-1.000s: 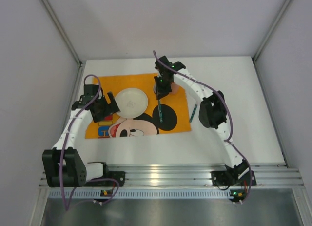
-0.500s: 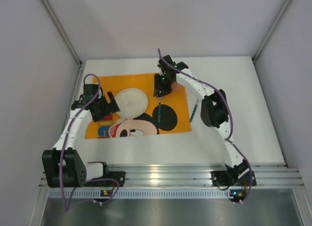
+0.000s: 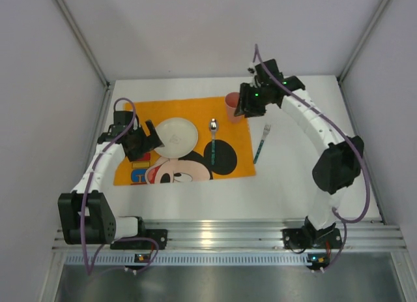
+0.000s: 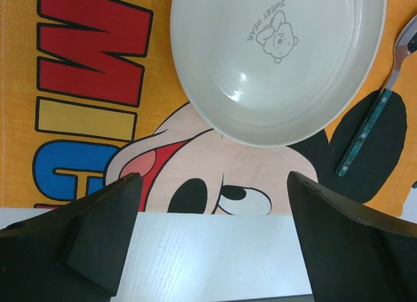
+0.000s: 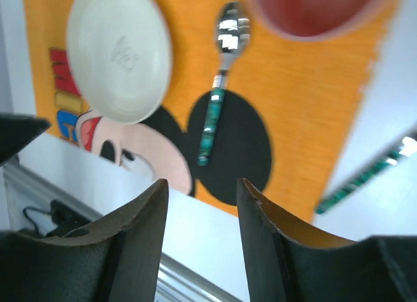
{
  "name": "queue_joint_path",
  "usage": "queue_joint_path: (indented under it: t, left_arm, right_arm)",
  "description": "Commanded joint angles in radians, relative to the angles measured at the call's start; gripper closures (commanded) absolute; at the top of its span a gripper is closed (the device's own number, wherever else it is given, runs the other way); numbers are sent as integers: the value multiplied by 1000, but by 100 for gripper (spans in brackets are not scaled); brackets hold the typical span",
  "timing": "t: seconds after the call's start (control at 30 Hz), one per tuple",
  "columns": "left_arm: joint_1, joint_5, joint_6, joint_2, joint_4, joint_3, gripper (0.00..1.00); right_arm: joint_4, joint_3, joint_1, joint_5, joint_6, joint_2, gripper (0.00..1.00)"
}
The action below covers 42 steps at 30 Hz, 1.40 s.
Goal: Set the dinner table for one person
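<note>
Spoon laid beside plate; fork waits off placemat, needs grasp next. Right gripper, left gripper released, empty.

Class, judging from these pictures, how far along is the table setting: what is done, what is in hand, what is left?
Done: round white plate, teal-handled metal spoon and pink cup sit on the orange Mickey Mouse placemat. In hand: nothing; both arms' jaws are open and empty. Left, probably: the teal-handled fork lies off the mat on the white tabletop.
</note>
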Motion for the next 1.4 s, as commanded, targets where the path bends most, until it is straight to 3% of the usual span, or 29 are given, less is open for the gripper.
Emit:
queue_joint_path:
  t: [0.0,0.2,0.5,0.97,1.0,1.03,1.13,1.2,1.27,1.37]
  left_arm:
    - [-7,16,-11,-15,49,17,2]
    - [-7,16,-5,-11,49,14,2]
    - [-52,12,0,-14,18,43,2]
    - [-58,-10,7,-52,-15,41,2]
    - [-58,-10,7,-52,-15,43,2]
    - [-58,-8,9,-50,-14,44,2]
    - [-64,-2,18,-35,-8,66,2]
    - [-85,-20,33,-8,-9,90,2]
    - [-137,-40,61,31,-15,145,2]
    - [-220,-86,98,107,-37,248,1]
  right_arm:
    - [7,-225,-164,108,-25,-82,53]
    - [32,-381,-261,148,-65,-11,53]
    - [89,-265,-264,114,-2,198,52]
    - [30,-202,-249,188,-19,301,53]
    - [30,-197,-246,192,-20,307,57]
    - [29,-194,-238,199,-24,313,69]
    - [12,-167,-223,229,-36,339,87]
    - [-6,-142,-215,254,-47,368,89]
    - [-22,-140,-214,254,-63,384,98]
    - [-23,-163,-217,288,-76,390,100]
